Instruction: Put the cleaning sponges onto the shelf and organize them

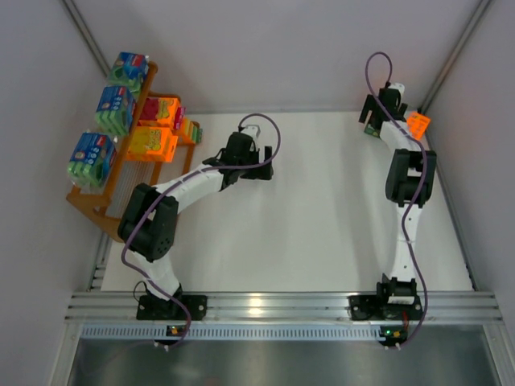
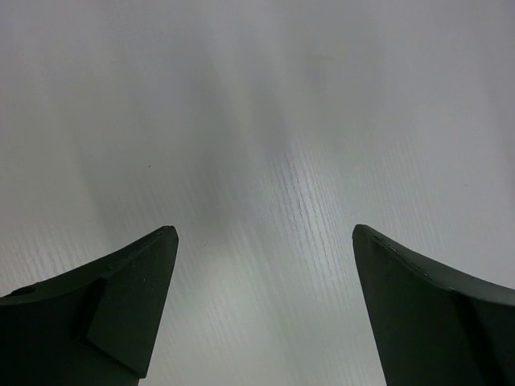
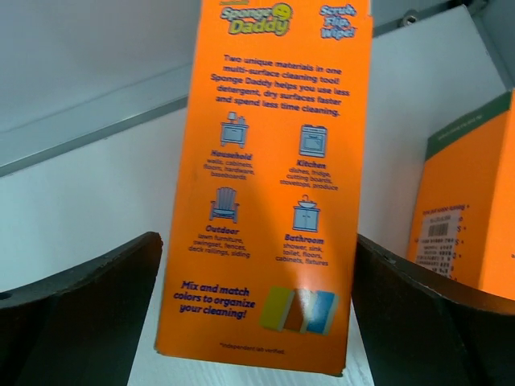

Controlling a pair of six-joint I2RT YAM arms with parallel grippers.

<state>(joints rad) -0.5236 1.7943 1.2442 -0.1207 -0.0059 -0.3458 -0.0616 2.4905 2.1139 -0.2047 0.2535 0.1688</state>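
The orange stepped shelf (image 1: 95, 207) stands at the far left. Three blue-green sponge packs (image 1: 115, 108) sit on its top tier, and orange packs (image 1: 150, 143) on the lower tiers. My left gripper (image 1: 265, 165) is open and empty over bare table, right of the shelf; the left wrist view shows only table between its fingers (image 2: 265, 229). My right gripper (image 1: 372, 121) is at the far right corner, open, with an upright orange sponge pack (image 3: 273, 185) between its fingers (image 3: 257, 237). A second orange pack (image 3: 475, 217) stands just to its right and also shows in the top view (image 1: 418, 123).
White walls enclose the table on the left, back and right. The back wall is close behind the right gripper. An aluminium rail (image 1: 282, 305) carrying both arm bases runs along the near edge.
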